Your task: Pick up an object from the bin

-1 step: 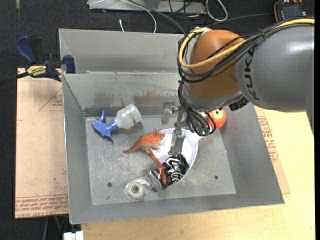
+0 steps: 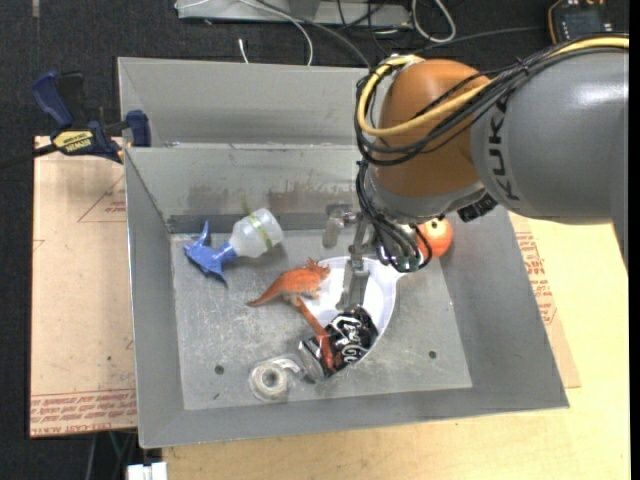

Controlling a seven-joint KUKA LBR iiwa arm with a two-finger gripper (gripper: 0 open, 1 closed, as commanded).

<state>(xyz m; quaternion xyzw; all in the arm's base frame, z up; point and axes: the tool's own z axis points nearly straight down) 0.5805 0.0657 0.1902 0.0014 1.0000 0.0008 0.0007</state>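
Hand (image 2: 352, 280) low in the bin, just right of orange toy dinosaur (image 2: 292, 286), tip on or just above white curved plastic piece (image 2: 378, 293); contact unclear. Opening: cannot tell. Nothing seen held. White piece runs long-ways from right of the dinosaur down to crushed black can (image 2: 345, 343), which lies below-right of the dinosaur over the piece's lower end. Dinosaur slants, upper end nearest the hand. Orange ball (image 2: 437, 236) farther right of the dinosaur, beyond the hand. Bin floor (image 2: 430, 323) flat grey metal, bare right of the piece; room to lift looks adequate.
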